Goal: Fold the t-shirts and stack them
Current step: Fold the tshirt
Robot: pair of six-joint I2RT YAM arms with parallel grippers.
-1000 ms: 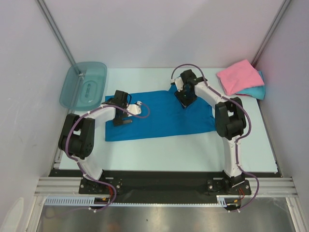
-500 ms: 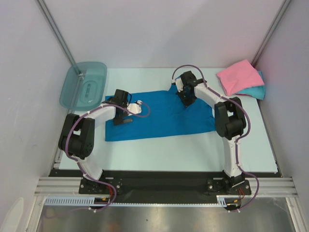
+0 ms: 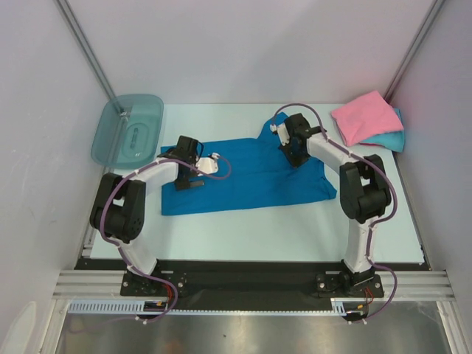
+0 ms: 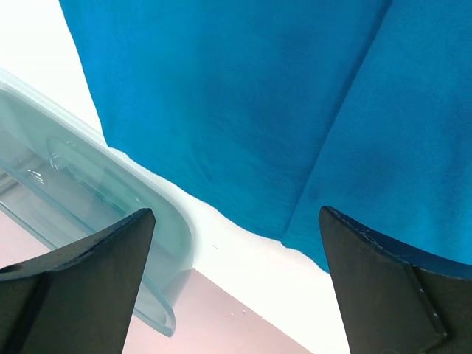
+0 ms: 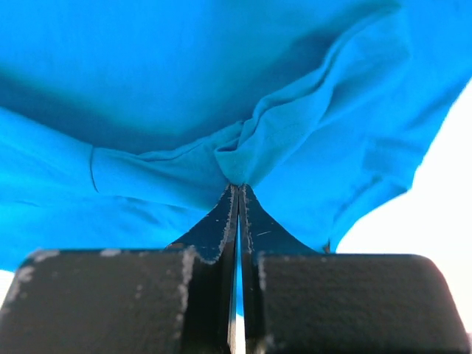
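The deep blue t-shirt (image 3: 251, 173) lies spread in the middle of the table (image 3: 258, 228), its long side running from left to right, while the pink t-shirt (image 3: 363, 114) sits folded on the turquoise t-shirt (image 3: 391, 139) in the far right corner. The right gripper (image 5: 237, 188) is clamped together on a small pinch of blue cloth at the far right part of the shirt, and the cloth bunches into a ridge just at the fingertips. The left gripper (image 4: 236, 214) hangs over the left end of the shirt with its fingers wide apart and holds nothing. The teal bin (image 3: 127, 129) stands just beside it on the far left. I judge that the step in hand is straightening the shirt, with the right end being dragged outward. To do it well, the right gripper should stay low and draw its end outward until the cloth lies flat, before it lets go. Otherwise the shirt will stay wrinkled. The pinch on the right looks thin, so the pull should be slow to prevent slipping. For the fold, both arms should then grip the far edge, rise to the same height, hold the cloth lightly stretched between them, and carry the far edge toward the near edge so the two edges meet evenly. The left arm must also avoid the bin.
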